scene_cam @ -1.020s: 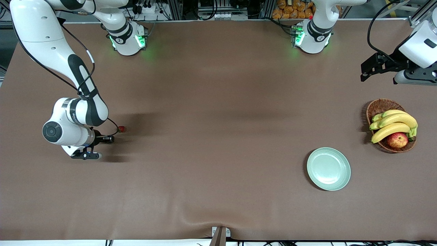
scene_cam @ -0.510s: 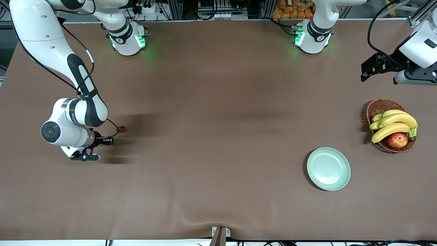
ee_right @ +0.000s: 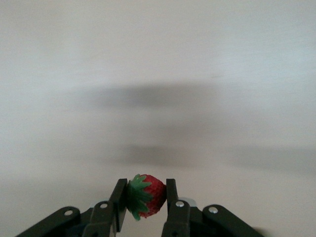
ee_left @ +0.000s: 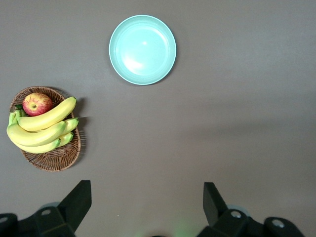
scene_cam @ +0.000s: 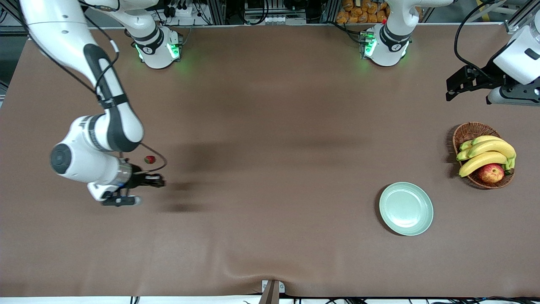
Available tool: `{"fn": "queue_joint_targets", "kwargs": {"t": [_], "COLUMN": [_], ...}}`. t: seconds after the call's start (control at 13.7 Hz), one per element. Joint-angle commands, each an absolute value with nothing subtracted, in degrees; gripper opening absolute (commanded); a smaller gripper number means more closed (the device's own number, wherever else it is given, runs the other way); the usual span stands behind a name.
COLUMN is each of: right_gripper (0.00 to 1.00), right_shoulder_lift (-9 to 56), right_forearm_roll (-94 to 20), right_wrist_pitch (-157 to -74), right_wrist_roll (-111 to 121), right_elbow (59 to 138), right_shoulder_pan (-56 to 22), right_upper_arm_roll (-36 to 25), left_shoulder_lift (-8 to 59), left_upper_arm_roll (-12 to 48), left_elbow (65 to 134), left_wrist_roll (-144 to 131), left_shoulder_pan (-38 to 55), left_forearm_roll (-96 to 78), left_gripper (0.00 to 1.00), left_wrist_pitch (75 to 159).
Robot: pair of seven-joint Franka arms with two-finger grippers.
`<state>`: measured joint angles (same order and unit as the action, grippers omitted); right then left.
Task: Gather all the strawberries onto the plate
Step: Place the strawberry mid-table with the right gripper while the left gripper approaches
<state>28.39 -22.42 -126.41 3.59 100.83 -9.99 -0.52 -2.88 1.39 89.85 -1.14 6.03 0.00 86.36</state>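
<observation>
the right gripper (scene_cam: 126,192) hangs over the brown, matte table cover (scene_cam: 261,177) toward the right arm's end of the table, its black jaws pinching one small strawberry (ee_right: 145,196); that berry is glossy red with a green leafy cap and sits squeezed between the two flat fingers (ee_right: 118,200) in the right wrist view; a second strawberry (scene_cam: 149,159), equally tiny and red, lies on the cover close by the right arm's glossy white wrist; that makes two berries that can be counted here, one held and one lying loose; the cover itself is smooth, with a soft wrinkle near the edge closest to the front camera; well apart from all this, toward the left arm's end of the table, lies the single plate (scene_cam: 406,208), round, shallow, pale mint green with a smooth raised rim, and bare; farther from the front camera than the plate stands one oval basket (scene_cam: 468,131) of brown woven wicker, holding a bunch of curved yellow bananas (scene_cam: 485,154) and one round red-yellow apple (scene_cam: 491,172); the left gripper (scene_cam: 460,84) waits above the table near the basket, its black jaws spread wide with nothing between them.
</observation>
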Motion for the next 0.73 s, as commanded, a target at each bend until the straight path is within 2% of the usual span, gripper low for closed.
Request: {"fn": "queue_joint_targets", "kwargs": {"t": [0.0,0.15,0.36,0.66], "right_gripper": [0.20,0.20,0.20,0.22], "right_shoulder_lift": [28.9,29.8,31.5,34.5], "right_forearm_roll": [-28.6,-29.4,-29.5,-29.5], "right_wrist_pitch": [-126.5,-127.3,-133.0,-135.8], "right_wrist_roll": [0.5,-2.2,-8.9,-12.8], "right_elbow": [100.6,100.6,100.6,100.6], "right_shoulder_pan": [-15.6,-20.7,-28.0,-34.4], "right_upper_arm_roll": [-0.9,-0.9,-0.9,-0.9], "left_shoulder_lift": [-2.4,-2.3,-2.3,-1.3], "left_upper_arm_roll": [1.3,1.3,1.3,1.3], "left_elbow": [88.5,88.5,88.5,88.5], "left_wrist_roll": [-1.0,-1.0,-1.0,-1.1], "left_shoulder_pan": [6.0,5.9,6.0,6.0], "left_forearm_roll": [-0.6,-0.6,-0.6,-0.9], "left_gripper": [1.00,1.00,1.00,1.00], "left_wrist_pitch": [85.9,85.9,86.1,87.2]}}
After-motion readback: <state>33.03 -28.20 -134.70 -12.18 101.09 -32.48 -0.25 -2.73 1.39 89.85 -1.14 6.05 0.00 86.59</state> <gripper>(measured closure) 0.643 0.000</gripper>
